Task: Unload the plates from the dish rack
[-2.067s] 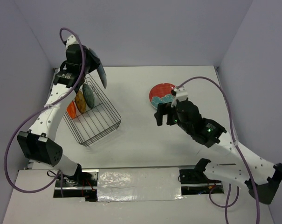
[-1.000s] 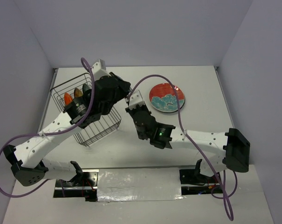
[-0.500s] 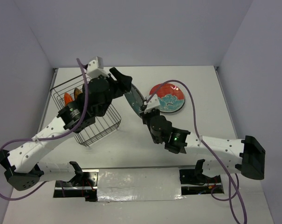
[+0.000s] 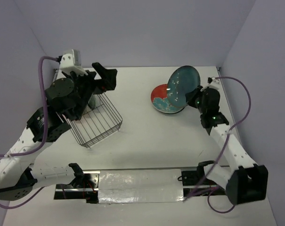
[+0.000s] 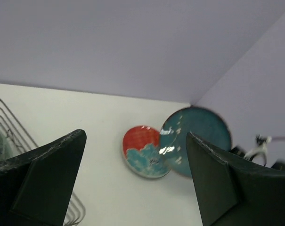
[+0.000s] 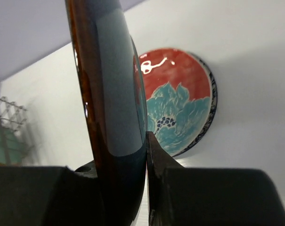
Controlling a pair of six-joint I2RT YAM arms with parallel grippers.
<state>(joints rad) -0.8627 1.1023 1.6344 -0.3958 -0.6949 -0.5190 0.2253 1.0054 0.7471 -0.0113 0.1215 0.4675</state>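
Observation:
My right gripper (image 4: 195,96) is shut on the rim of a dark teal plate (image 4: 182,88) and holds it tilted on edge over the back right of the table. In the right wrist view that plate (image 6: 109,89) stands edge-on between my fingers (image 6: 154,155). Just below it a red plate with a teal flower (image 4: 160,99) lies flat on the table. The dish rack (image 4: 97,120), a dark wire basket, sits at the left. Above its far end my left gripper (image 4: 96,77) is open and holds nothing. The left arm hides most of what stands in the rack, but a green plate still shows.
The left wrist view shows both plates, red (image 5: 142,150) and teal (image 5: 199,139), between its wide fingers (image 5: 48,174), with rack wires (image 5: 5,120) at the lower left. Purple walls enclose the table on three sides. A taped strip (image 4: 137,186) runs along the near edge.
The left gripper opened and let go of the teal plate, then drew back over the rack. The right gripper took the plate and carried it right, above the red plate.

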